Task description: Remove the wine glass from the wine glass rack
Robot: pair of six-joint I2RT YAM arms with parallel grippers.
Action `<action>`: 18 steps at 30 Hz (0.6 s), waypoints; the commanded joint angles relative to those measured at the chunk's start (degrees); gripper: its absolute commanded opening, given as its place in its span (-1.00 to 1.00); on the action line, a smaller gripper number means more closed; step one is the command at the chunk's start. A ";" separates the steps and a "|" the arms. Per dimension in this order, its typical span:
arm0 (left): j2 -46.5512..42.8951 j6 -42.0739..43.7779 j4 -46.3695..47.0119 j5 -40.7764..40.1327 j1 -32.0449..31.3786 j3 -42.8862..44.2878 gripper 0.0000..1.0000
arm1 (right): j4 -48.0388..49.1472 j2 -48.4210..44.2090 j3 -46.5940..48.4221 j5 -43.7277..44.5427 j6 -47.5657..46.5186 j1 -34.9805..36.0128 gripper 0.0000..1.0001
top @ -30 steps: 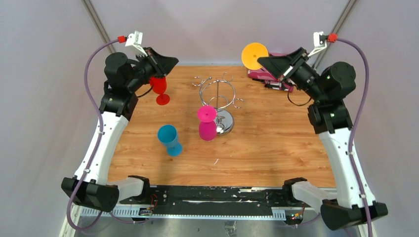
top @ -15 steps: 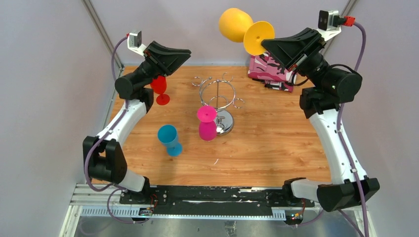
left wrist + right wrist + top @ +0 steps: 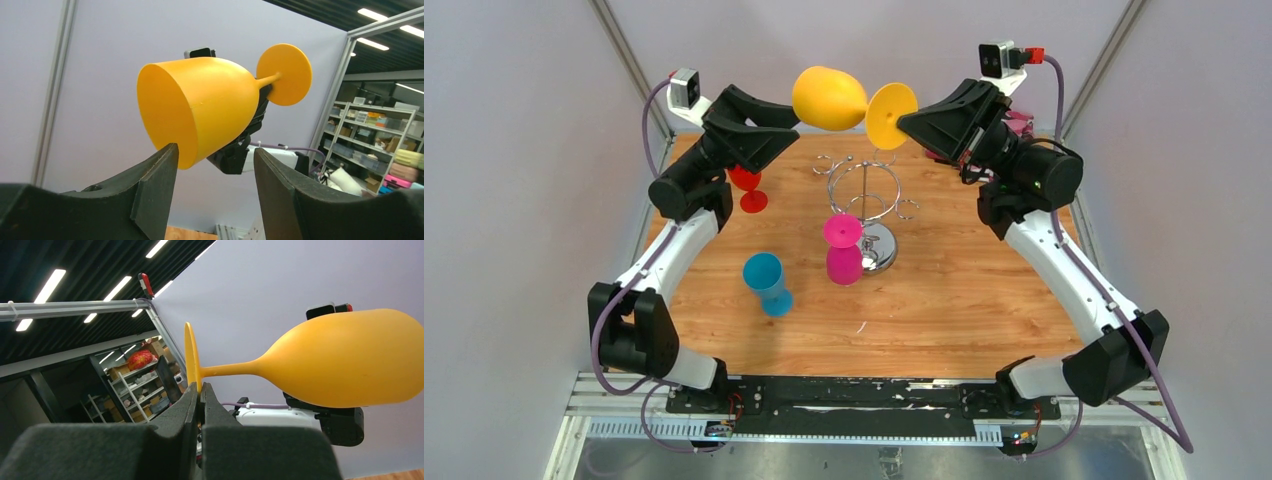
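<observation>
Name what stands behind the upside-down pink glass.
The wine glass rack. Its post, ring and hook arms show above the pink glass, which covers the near-left part of the rack's round base.

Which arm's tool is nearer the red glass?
Left. The left tool hangs above the red glass; the right tool is far across the rack, pinching the orange glass.

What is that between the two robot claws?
The orange wine glass, tipped sideways in mid-air: the right gripper pinches its round foot, and its bowl points toward the open left gripper. The top view shows it.
</observation>
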 commanded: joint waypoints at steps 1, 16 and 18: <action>-0.92 -0.32 3.55 1.06 0.31 -0.73 0.26 | 5.24 -0.70 -0.63 -0.18 0.69 0.99 -1.00; -4.77 -0.33 3.60 1.47 0.31 -2.03 0.22 | 18.12 4.57 -5.96 2.86 7.31 5.54 -1.00; -7.40 0.33 3.51 1.77 0.31 -3.08 0.20 | 23.96 8.22 -4.95 4.39 11.70 5.69 -1.00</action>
